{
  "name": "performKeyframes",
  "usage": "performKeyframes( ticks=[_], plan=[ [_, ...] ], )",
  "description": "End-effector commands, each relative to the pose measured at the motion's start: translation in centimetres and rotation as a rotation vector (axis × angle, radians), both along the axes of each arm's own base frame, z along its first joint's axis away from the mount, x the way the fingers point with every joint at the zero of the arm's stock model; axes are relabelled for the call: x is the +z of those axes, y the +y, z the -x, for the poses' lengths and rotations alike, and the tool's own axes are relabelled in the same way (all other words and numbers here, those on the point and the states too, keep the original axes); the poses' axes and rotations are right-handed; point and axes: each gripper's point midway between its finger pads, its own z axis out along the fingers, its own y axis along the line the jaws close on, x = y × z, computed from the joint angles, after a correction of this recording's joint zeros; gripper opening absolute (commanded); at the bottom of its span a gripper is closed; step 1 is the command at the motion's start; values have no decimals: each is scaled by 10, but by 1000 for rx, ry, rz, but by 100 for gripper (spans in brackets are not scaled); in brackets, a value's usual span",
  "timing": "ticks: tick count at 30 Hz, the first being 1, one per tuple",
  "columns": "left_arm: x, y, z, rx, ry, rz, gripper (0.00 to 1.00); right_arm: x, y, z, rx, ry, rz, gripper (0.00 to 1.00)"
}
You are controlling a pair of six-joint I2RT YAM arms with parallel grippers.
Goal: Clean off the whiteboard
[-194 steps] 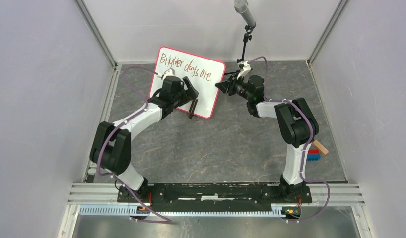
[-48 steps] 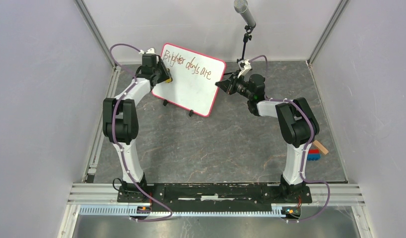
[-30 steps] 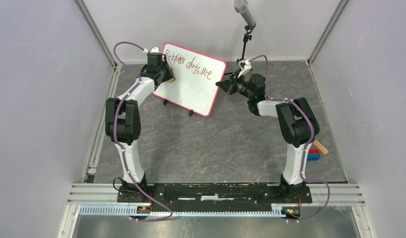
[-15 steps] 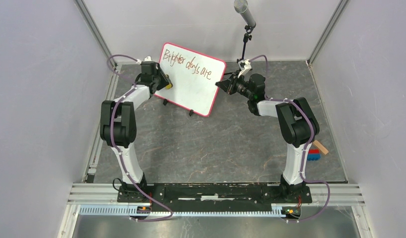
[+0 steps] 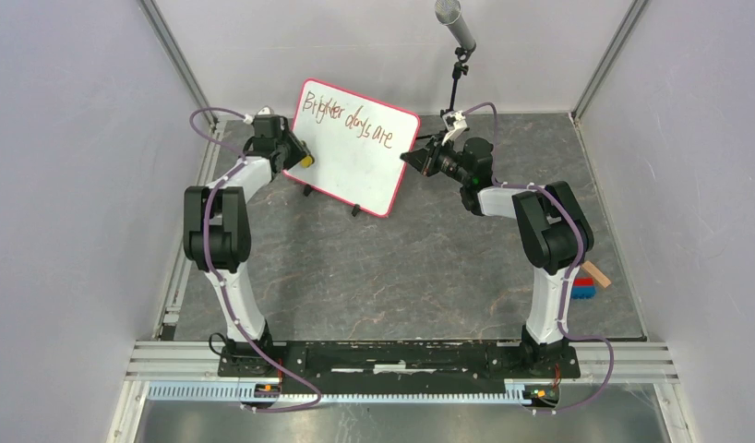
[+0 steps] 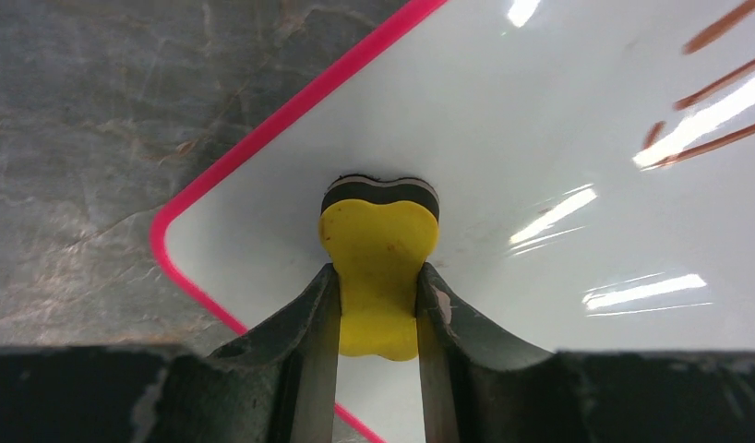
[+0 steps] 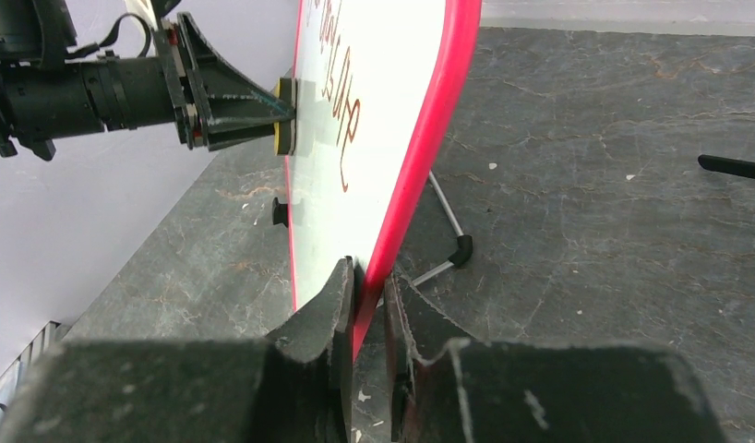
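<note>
Eraser in left claw, seemingly against whiteboard

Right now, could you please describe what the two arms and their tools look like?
The left arm and right arm have white links and bulky black joints, each with a purple cable looping alongside. The left tool and right tool are black, each with two tapered, scuffed fingers.

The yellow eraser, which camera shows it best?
Left wrist: the yellow eraser sits centre frame, clamped by the left gripper, its dark pad against the whiteboard. Top external shows only a small yellow speck; right wrist shows it edge-on.
</note>
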Motion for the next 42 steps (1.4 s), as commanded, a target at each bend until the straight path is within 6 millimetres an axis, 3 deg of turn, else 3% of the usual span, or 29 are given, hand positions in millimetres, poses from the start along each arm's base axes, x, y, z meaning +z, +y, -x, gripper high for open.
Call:
performKeyframes(
  ticks=[1,9,12,17,21,22,26,29,33,38,42],
  plan=[
    [59,-42,-36,-88,-149,99,30,17,11,0,50,-97,13,0],
    [87,-96,-53,-187,-205,146,30,17,11,0,50,-96,18,0],
    [88,-103,-52,-203,-207,145,30,16,11,0,50,-97,20,0],
    [66,-82,-38,-160,-165,63,30,17,11,0,51,-97,19,0],
    [25,-54,-18,-77,-77,59,30,17,12,0,53,-97,18,0],
    [24,-49,-18,-61,-91,66,30,17,12,0,53,-97,18,0],
    [15,-51,-9,-65,-71,54,30,16,12,0,55,-94,18,0],
    [33,-68,-10,-97,-109,-4,30,17,12,0,55,-97,18,0],
    [61,-107,-12,-175,-150,-97,30,17,12,0,53,-98,20,0],
    [102,-174,-18,-303,-238,-141,31,18,11,1,52,-101,23,0],
    [123,-221,-17,-397,-289,-147,31,18,11,2,50,-104,26,0]
  ],
)
